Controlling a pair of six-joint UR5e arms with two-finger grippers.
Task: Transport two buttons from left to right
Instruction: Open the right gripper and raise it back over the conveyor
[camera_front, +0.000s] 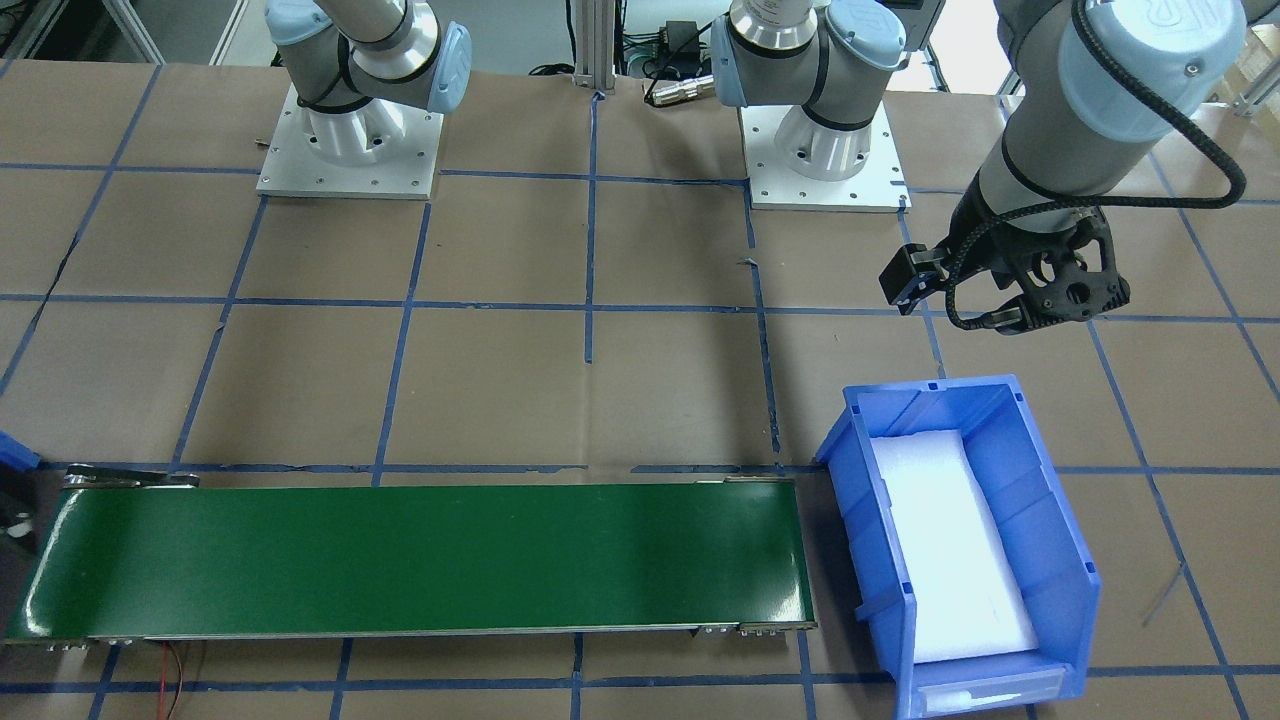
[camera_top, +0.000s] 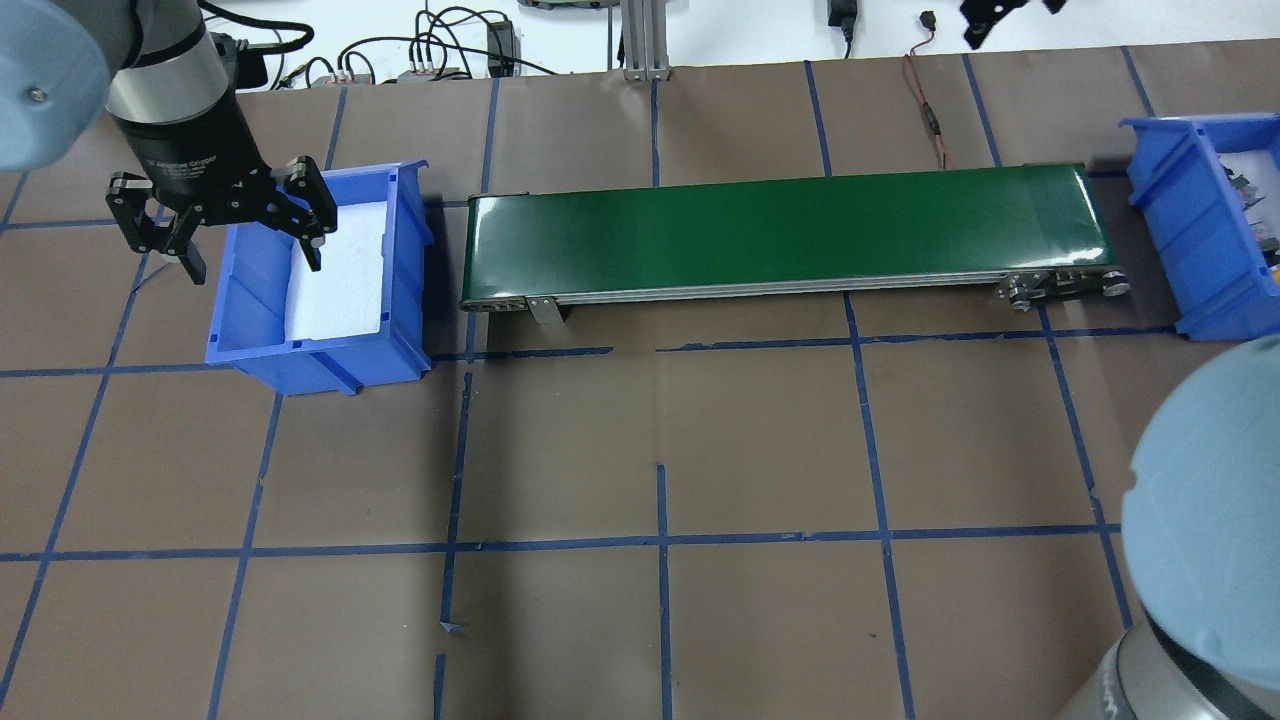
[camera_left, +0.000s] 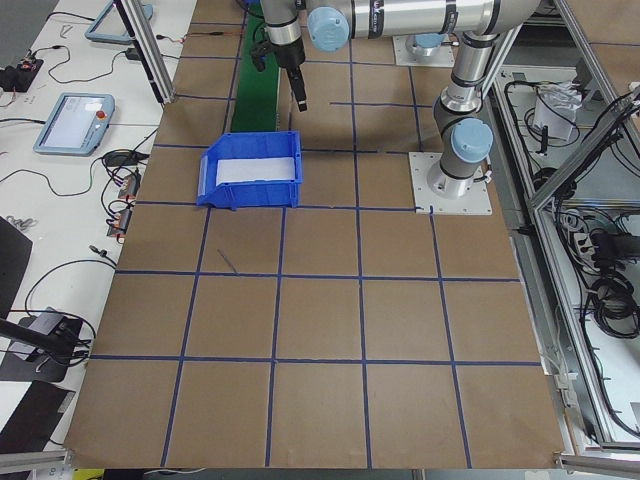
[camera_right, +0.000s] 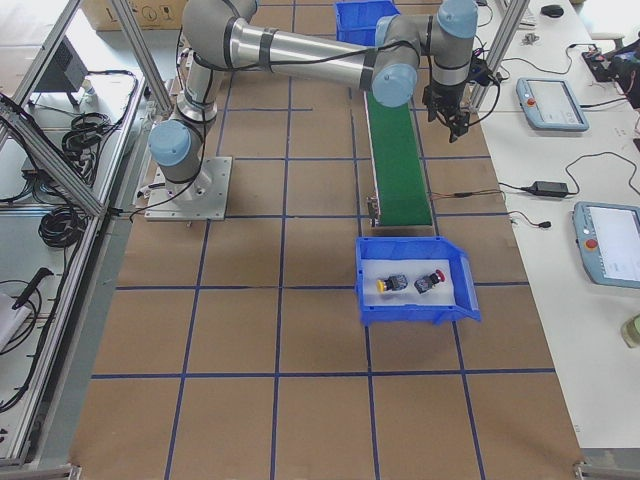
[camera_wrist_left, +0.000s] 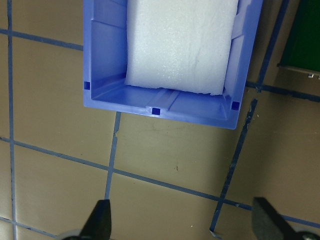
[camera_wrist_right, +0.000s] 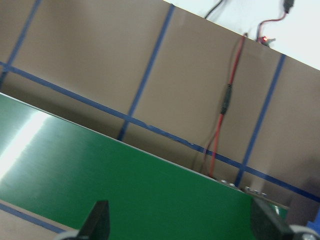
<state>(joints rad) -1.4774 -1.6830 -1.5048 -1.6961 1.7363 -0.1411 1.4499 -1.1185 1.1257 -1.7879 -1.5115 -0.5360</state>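
The two buttons lie on white foam in the right blue bin (camera_right: 418, 314): a yellow-capped one (camera_right: 385, 286) and a red-capped one (camera_right: 437, 278), both with dark bodies. My left gripper (camera_top: 256, 268) is open and empty, hanging above the near edge of the left blue bin (camera_top: 225, 300), which holds only white foam (camera_wrist_left: 180, 45). My right gripper (camera_wrist_right: 180, 225) is open and empty, high over the far side of the green conveyor belt (camera_top: 790, 235) near its right end. In the exterior right view it (camera_right: 456, 118) hangs beside the belt.
The belt (camera_front: 420, 560) runs between the two bins. A red wire (camera_wrist_right: 222, 107) lies on the table beyond the belt. Brown paper with blue tape lines covers the table. The right bin (camera_top: 1175, 210) is cut off at the overhead view's edge.
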